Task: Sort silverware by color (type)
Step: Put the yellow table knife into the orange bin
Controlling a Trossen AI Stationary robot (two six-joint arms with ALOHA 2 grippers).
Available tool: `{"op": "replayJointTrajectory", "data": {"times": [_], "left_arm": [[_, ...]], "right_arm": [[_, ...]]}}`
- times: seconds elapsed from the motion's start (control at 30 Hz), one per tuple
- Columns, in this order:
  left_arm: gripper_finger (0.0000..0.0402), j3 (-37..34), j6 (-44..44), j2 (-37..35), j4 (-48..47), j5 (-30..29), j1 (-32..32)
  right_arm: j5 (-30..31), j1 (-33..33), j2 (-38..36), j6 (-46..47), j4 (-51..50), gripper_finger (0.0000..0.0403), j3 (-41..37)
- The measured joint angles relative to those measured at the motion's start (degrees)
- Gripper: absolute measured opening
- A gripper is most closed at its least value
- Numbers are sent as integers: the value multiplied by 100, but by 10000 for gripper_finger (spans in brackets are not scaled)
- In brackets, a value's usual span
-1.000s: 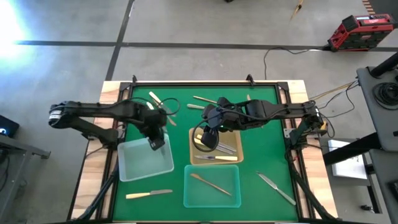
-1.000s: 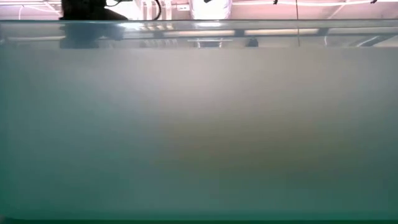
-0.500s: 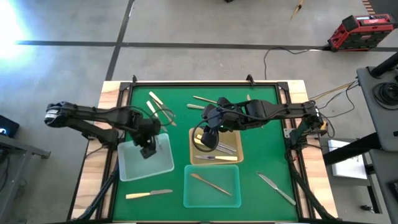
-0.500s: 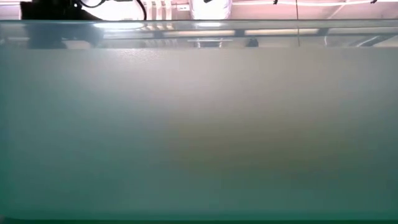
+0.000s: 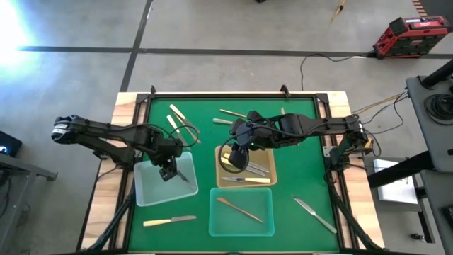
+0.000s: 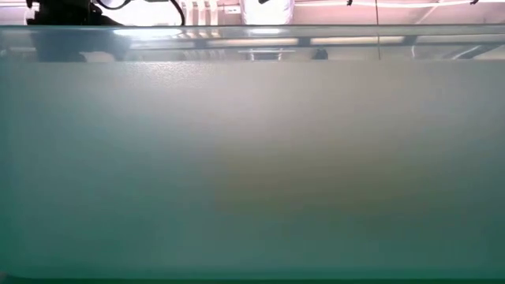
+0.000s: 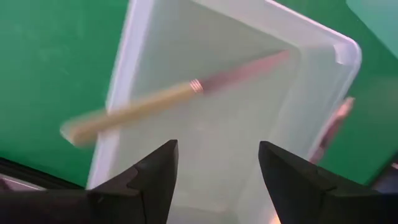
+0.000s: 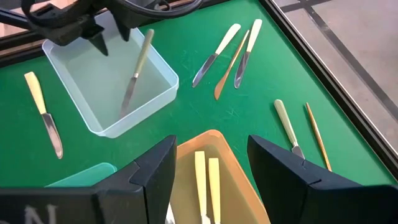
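Left pincer [image 5: 167,172] spread wide, right pincer [image 5: 237,157] parted, both above the table

— Bright in here, isn't it? Strong white glare on the floor [image 5: 14,28] at the far left corner.

— Even light on the mat [image 5: 297,163]; shadows under the arms are soft and short.

— The low camera sees only a milky blur, a tray wall [image 6: 252,158] pressed up against it.

— And the knife [image 7: 161,99] in the left wrist view is smeared. The right wrist view is crisp.
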Motion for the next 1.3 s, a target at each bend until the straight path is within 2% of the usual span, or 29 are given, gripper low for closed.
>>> {"op": "replayJointTrajectory", "data": {"times": [0.2, 0.33, 0.53, 0.7, 0.93, 1.1, 1.3], "left_arm": [[208, -127, 162, -91, -52, -538, -70], [208, -570, -17, -574, 11, -882, -144], [208, -1406, 37, -1492, 1216, -959, -58], [208, -1618, 804, -1624, 2343, -1005, 230], [208, -1309, 2095, -1098, 2330, -1294, 877], [208, -1173, 2683, -359, 2266, -922, 1725], [208, -610, 3641, 747, 1308, -895, 2601]], "right_arm": [[0, 1, 0, 0, 2, 189, 2], [0, 0, 0, 0, 0, 189, 0], [0, 1, 0, 0, 0, 189, 0], [0, 0, 0, 0, 0, 189, 0], [0, 0, 0, 0, 2, 189, 0], [-1, 0, 0, 0, 2, 189, 0], [-2, 0, 2, 0, 0, 189, 0]]}}
